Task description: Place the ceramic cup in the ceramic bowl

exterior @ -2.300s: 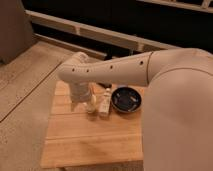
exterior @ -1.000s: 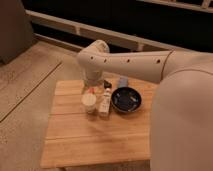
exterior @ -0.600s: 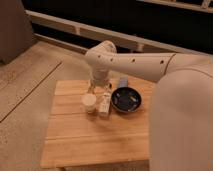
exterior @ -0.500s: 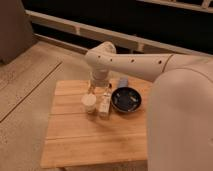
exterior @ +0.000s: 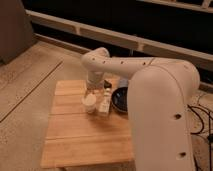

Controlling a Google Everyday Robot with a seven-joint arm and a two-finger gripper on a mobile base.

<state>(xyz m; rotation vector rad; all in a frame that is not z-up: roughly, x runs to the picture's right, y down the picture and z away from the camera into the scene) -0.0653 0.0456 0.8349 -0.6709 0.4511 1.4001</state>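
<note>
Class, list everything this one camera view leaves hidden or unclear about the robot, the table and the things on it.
- Gripper, camera view: it is low over the clear glass jar behind the small cream-white ceramic cup, but blur hides whether they touch.
- Glossy dark ceramic bowl: the right side is hidden behind the robot's white arm.
- Wooden slatted table: the right edge is covered by the same arm.
- Cream oblong box: too blurred to identify.

Prob. a terrace or open test area, no way to tell which. Speckled concrete floor all around a slatted wood bench, long pale rail w/ dark panels behind the bench, loose cables on the floor right of the bench. Robot hand hangs over the bench's far half.
</note>
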